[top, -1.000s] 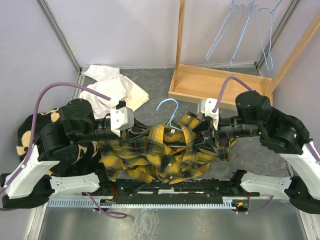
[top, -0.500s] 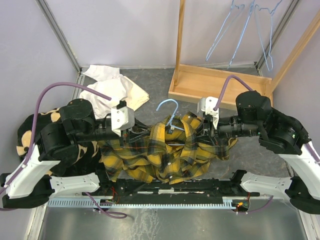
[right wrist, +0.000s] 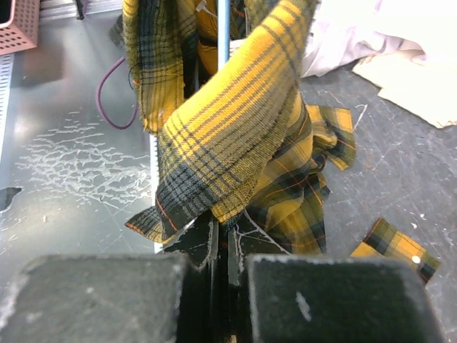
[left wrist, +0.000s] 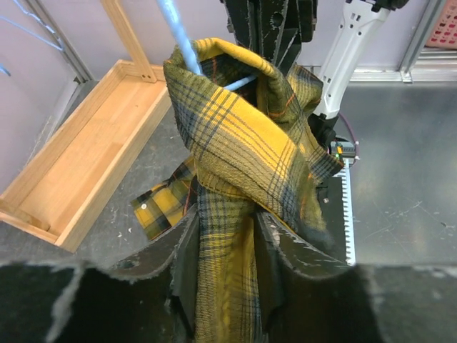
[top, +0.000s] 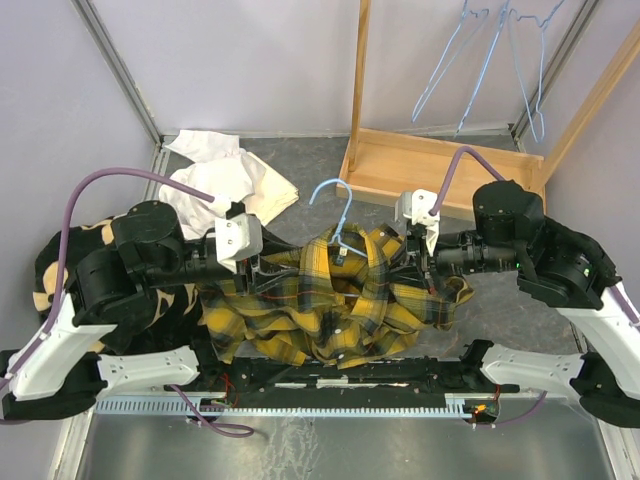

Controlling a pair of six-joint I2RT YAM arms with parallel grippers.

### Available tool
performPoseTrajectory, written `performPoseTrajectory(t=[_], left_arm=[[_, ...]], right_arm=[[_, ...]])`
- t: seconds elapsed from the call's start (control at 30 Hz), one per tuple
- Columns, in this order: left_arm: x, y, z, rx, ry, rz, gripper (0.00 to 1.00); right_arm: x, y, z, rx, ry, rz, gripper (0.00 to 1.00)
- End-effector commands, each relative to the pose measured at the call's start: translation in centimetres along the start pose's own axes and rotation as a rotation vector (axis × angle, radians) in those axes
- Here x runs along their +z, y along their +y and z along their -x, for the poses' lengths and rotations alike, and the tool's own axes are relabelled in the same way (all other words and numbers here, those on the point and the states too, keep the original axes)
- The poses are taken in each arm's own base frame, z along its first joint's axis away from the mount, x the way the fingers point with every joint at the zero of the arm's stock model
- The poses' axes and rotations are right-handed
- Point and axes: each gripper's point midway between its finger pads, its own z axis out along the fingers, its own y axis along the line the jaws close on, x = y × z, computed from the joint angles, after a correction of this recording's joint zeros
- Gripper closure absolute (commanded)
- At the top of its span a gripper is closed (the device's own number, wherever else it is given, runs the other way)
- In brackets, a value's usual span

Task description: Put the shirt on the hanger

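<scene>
Nearest the arm bases, the shirt (top: 300, 320) is seen held up over the table (top: 500, 300), with its upper part spread between the two arms. At the left gripper (left wrist: 227, 239) the jaws stand partly apart, and a band of plaid runs up between them without being clamped. The right gripper (right wrist: 223, 246) is closed tight on a folded edge of the shirt just below the hanger (left wrist: 176, 36). Whether the blue wire is caught in the same pinch cannot be made out, since cloth covers the spot. The hanger is found a little farther out, its hook standing clear above the bunched fabric and its lower wire buried under a fold. It is thus threaded into the cloth and runs into the shoulders. Farther back, a white garment (top: 225, 175) and a wooden tray (top: 440, 165) are seen, well apart from the work. The task is judged nearly done, but several failures could be expected from here. With the left jaws loose, the band may slide out and its weight be left on the right pinch alone, by which the hanger could be tipped or dragged out of the fold. A hard pull by the right arm could also bend the thin wire.
</scene>
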Motion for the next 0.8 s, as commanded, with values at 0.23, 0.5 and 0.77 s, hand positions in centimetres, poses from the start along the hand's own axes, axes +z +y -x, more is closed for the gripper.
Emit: performPoseTrajectory(t=[0.23, 0.5, 0.77], left_arm=[[-2.9, 1.6, 0.0, -0.012, -0.021, 0.159, 0.56], [-4.8, 4.1, -2.2, -0.07, 0.029, 0.351, 0.55], [-4.9, 6.9, -3.0, -0.133, 0.013, 0.53, 0.39]], right_arm=[[-4.3, -2.1, 1.8, -0.124, -0.057, -0.224, 1.0], [-8.5, -2.5, 1.0, -0.151, -0.048, -0.369, 1.0], [-14.5, -4.6, 3.2, -0.102, -0.114, -0.651, 1.0]])
